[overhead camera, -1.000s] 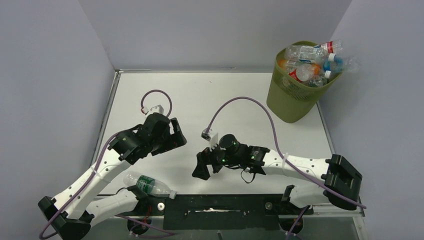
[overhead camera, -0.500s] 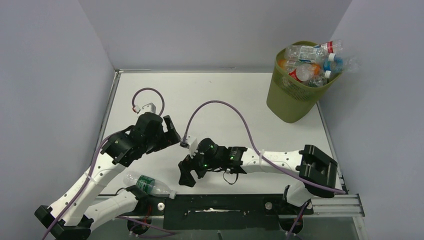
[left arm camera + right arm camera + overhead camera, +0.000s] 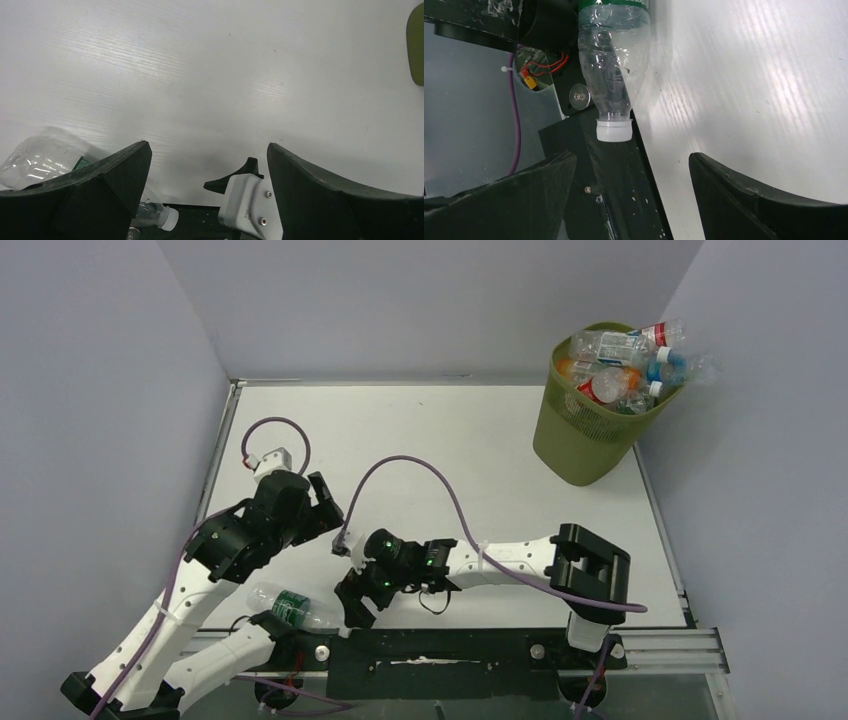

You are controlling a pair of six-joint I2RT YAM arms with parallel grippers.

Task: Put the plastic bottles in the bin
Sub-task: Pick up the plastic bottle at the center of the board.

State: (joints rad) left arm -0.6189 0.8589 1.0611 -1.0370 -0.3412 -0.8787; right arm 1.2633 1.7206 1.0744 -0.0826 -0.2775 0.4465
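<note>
One clear plastic bottle with a green label and white cap lies at the table's front edge beside the left arm's base. In the right wrist view it points its cap at my right gripper, which is open and empty just short of the cap. From above, the right gripper sits low, immediately right of the bottle. My left gripper hovers open behind it, with the bottle at its lower left. The olive-green bin stands at the far right, heaped with several bottles.
A black mounting bar runs along the front edge under the bottle's cap. Purple cables loop over the table from both wrists. Grey walls enclose the left, back and right sides. The bin's edge shows at the left wrist view's right border.
My right arm has swung left and down toward the front edge, bringing its gripper up to the bottle's cap. The left arm has drawn back to the left.
</note>
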